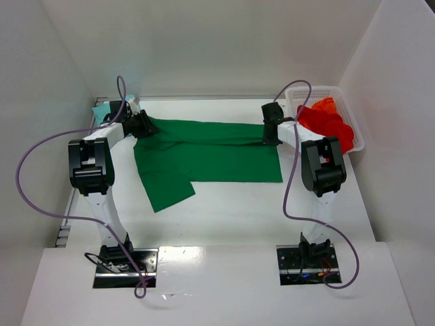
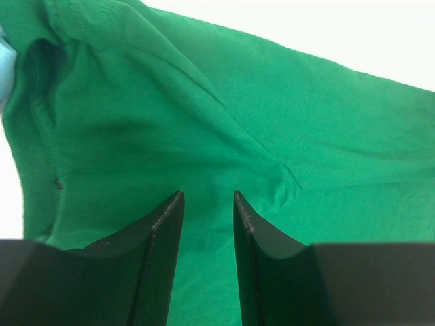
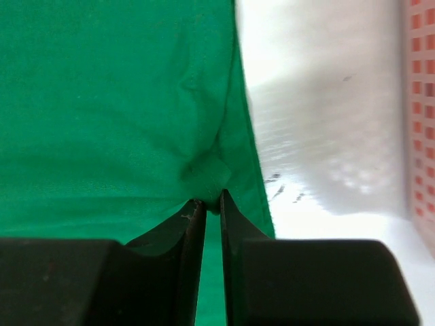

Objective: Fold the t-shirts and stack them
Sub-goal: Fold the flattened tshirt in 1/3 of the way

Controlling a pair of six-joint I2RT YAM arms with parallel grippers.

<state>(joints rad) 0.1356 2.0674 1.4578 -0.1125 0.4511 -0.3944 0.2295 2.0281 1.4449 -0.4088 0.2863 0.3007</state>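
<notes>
A dark green t-shirt (image 1: 211, 159) lies spread across the table, its far edge folded over and one sleeve pointing toward the near left. My left gripper (image 1: 145, 126) rests on the shirt's far left end. In the left wrist view its jaws (image 2: 207, 195) stand apart over wrinkled green cloth (image 2: 224, 115), with nothing pinched. My right gripper (image 1: 272, 133) is at the shirt's far right corner. In the right wrist view it (image 3: 212, 197) is shut on a small fold of the hem (image 3: 211, 173). Red t-shirts (image 1: 329, 122) fill the basket. A pale teal t-shirt (image 1: 102, 113) lies behind the left arm.
The white mesh basket (image 1: 346, 102) stands at the far right against the wall; its mesh side (image 3: 421, 122) shows in the right wrist view. White walls close in the table on three sides. Purple cables loop off both arms.
</notes>
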